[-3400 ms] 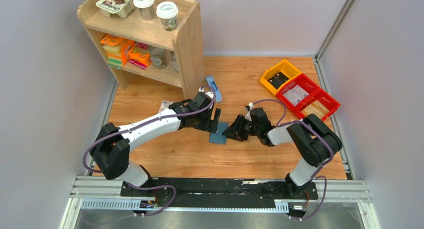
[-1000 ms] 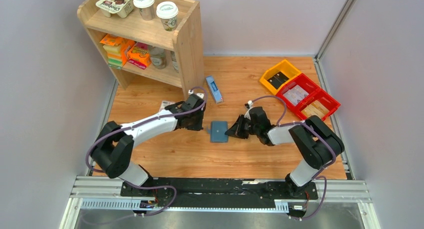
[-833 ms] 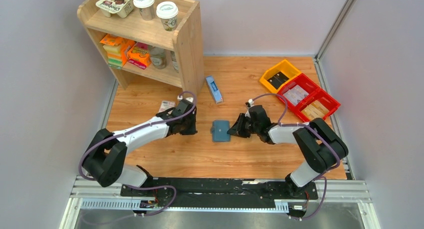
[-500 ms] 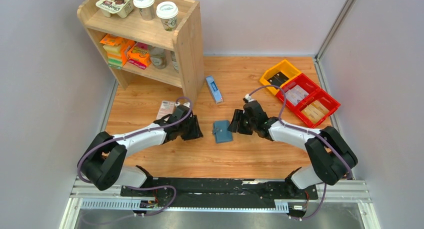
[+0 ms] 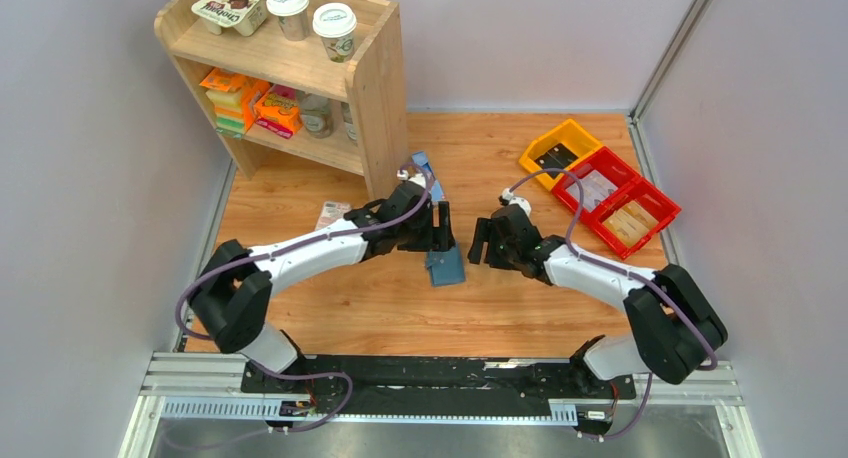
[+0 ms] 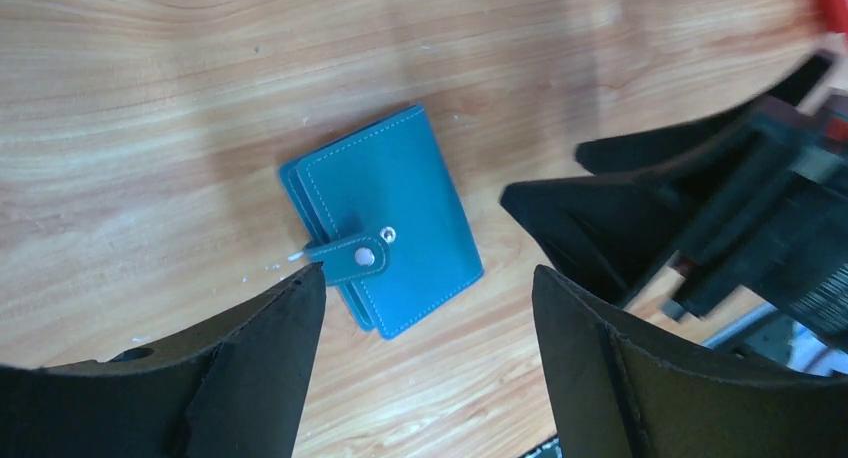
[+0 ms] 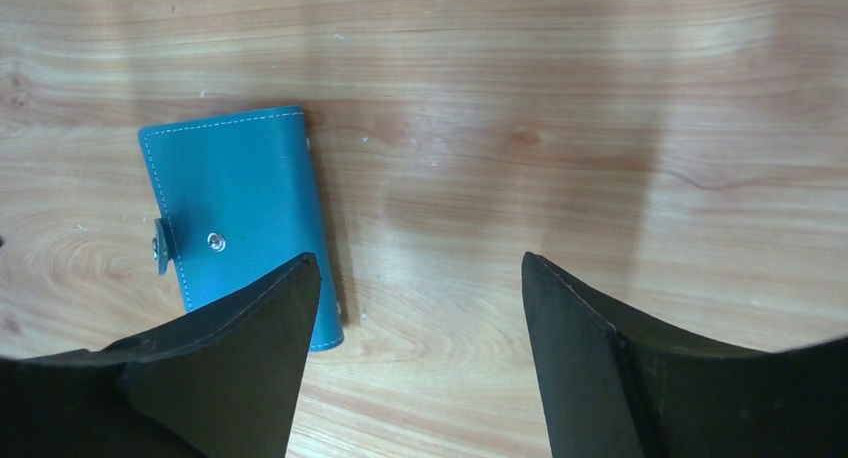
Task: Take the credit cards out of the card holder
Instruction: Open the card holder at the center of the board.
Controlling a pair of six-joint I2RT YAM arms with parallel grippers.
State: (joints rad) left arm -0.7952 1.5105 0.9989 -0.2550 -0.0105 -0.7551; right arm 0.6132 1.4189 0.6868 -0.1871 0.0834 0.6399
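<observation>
The teal-blue card holder lies flat and closed on the wooden table, its snap tab unfastened. It shows in the left wrist view and the right wrist view. No cards are visible. My left gripper is open and empty, hovering just above the holder's far edge. My right gripper is open and empty, a short way to the right of the holder and apart from it. Its black body shows in the left wrist view.
A wooden shelf with cups and snack packs stands at the back left. A narrow blue-and-white box lies behind my left gripper. A pink-and-white pack lies left of it. Yellow and red bins sit at the back right.
My left gripper pulled away to the left, then swung back right over the holder. The holder shifted slightly right, and my right gripper backed off to the right. The holder now lies slightly turned.
</observation>
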